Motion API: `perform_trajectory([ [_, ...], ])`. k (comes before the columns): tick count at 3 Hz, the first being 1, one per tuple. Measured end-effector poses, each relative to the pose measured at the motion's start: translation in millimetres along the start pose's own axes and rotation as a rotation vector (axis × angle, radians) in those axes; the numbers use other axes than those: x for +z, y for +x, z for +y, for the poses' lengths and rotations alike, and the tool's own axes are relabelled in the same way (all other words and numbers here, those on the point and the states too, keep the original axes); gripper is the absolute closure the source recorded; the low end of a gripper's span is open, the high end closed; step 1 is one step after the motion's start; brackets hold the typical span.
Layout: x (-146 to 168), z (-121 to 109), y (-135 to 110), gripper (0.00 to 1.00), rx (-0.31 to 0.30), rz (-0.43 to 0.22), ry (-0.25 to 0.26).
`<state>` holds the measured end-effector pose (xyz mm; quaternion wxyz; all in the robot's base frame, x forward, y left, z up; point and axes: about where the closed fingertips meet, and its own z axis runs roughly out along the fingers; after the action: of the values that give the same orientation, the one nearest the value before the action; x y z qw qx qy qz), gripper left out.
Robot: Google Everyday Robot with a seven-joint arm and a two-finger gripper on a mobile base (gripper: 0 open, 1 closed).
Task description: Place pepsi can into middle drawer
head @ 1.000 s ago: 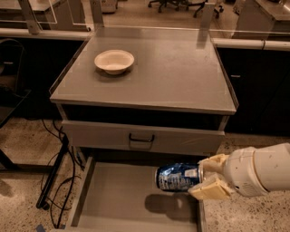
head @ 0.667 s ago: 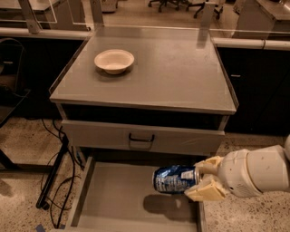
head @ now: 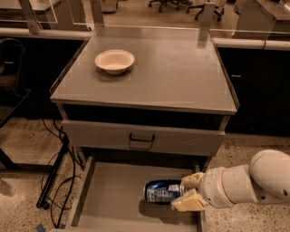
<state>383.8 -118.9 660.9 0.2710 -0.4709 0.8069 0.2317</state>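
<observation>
The gripper (head: 181, 194) reaches in from the right, its fingers (head: 189, 202) clamped on one end of the pepsi can (head: 161, 191). The can lies sideways low over the open middle drawer (head: 113, 197). It is likely light, thin-walled and slick, so it would dent under hard squeezing and roll once released.

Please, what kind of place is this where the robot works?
Probably an office or lab workspace: wheeled office chairs stand at the back, a grey drawer cabinet sits on a speckled floor, cables trail beside it. The gripper holds the pepsi can over the open middle drawer.
</observation>
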Motion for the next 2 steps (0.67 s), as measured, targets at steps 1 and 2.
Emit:
perform_trajectory([
  [1, 26.0, -6.0, 8.1, 1.00, 0.000, -0.031, 0.031],
  [2, 56.4, -21.1, 2.6, 1.00, -0.038, -0.070, 0.092],
])
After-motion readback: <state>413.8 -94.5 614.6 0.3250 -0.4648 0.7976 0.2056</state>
